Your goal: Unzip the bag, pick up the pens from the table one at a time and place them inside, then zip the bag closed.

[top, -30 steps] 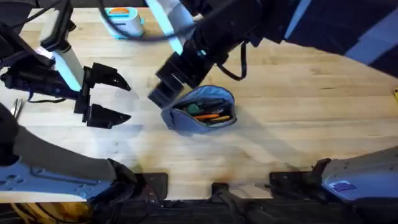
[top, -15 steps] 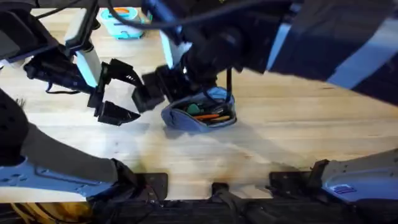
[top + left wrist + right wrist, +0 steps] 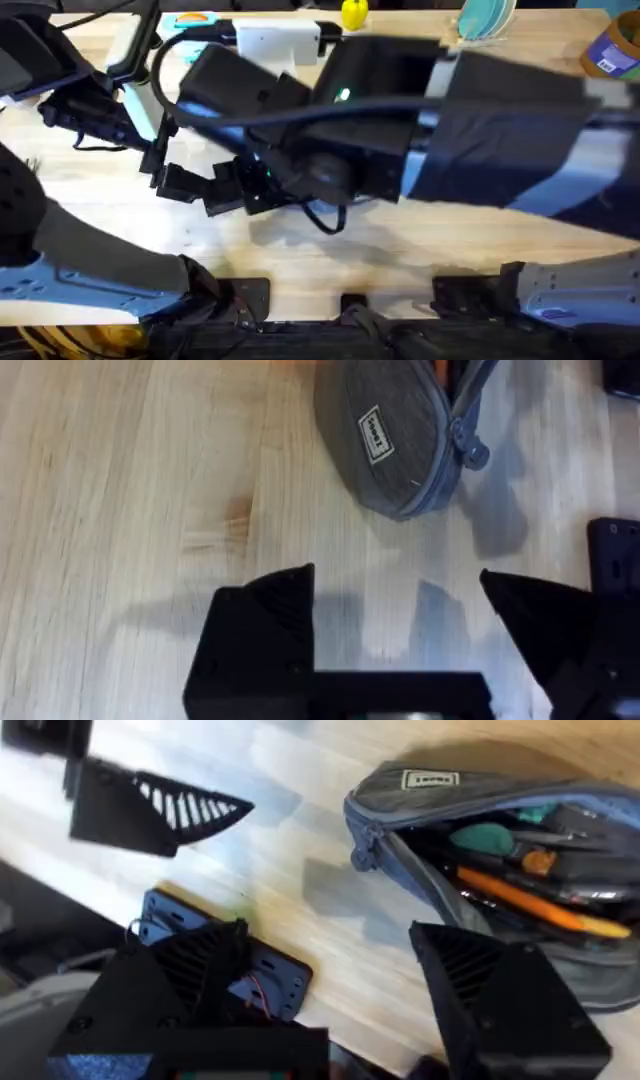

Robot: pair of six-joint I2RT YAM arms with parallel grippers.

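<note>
Both sets of fingers are spread wide, holding nothing. Next, one arm should pinch the bag's (image 3: 560, 890) zipper pull (image 3: 472, 452) firmly and tug straight along the teeth.

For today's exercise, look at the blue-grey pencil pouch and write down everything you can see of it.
The bag is an oblong pouch of blue-grey woven fabric with a small white label on its side. It lies on the wooden table, zipper open, mouth gaping. Inside are an orange pen, something teal and dark items. A metal pull hangs at one end. Both the right gripper and the left gripper are open and close by; neither touches it.
</note>
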